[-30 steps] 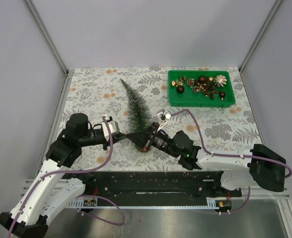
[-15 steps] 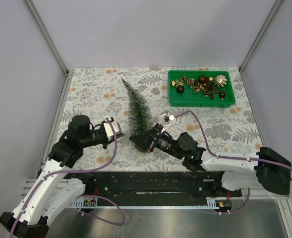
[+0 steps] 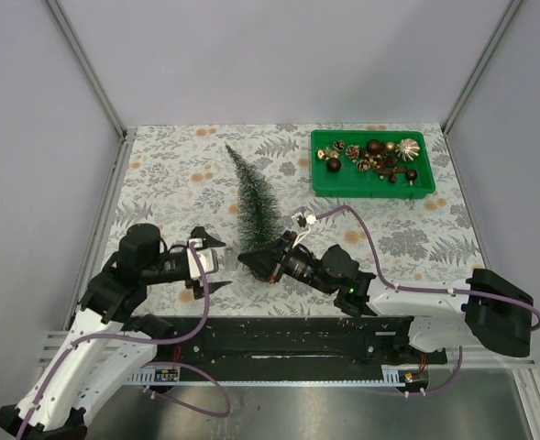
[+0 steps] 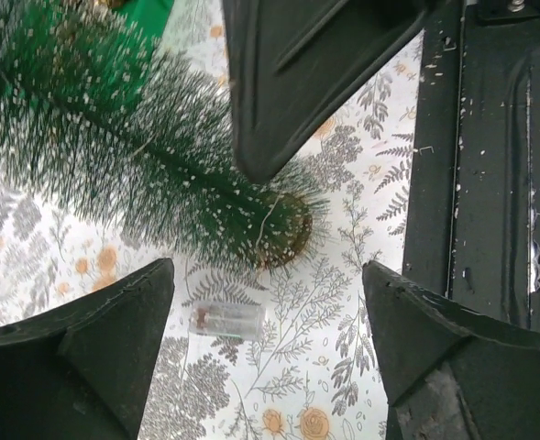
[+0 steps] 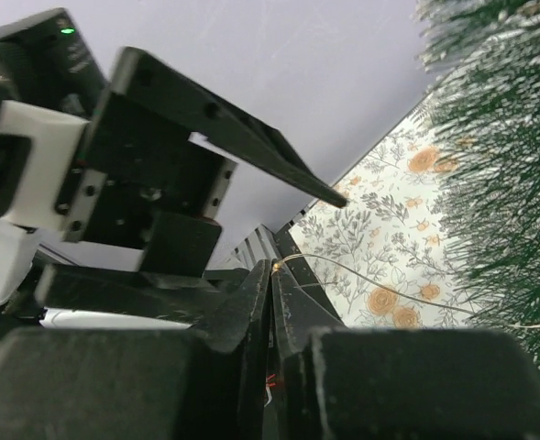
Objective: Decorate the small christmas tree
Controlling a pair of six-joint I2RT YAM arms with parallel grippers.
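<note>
Back toward its own base and down a little is where the left gripper (image 3: pixel 207 261) has gone, and its fingers are now spread wide apart with nothing in them. The right gripper (image 3: pixel 248 258) has slid a bit to the left, and its fingers are pressed together on a thin wire (image 5: pixel 389 280). The small christmas tree (image 3: pixel 251 197) stands upright on the table (image 3: pixel 178 174), its base just beside both grippers. A little clear box (image 4: pixel 224 321) sits near the base. The wire could slip out of the pinch, or a tug could drag the tree along
</note>
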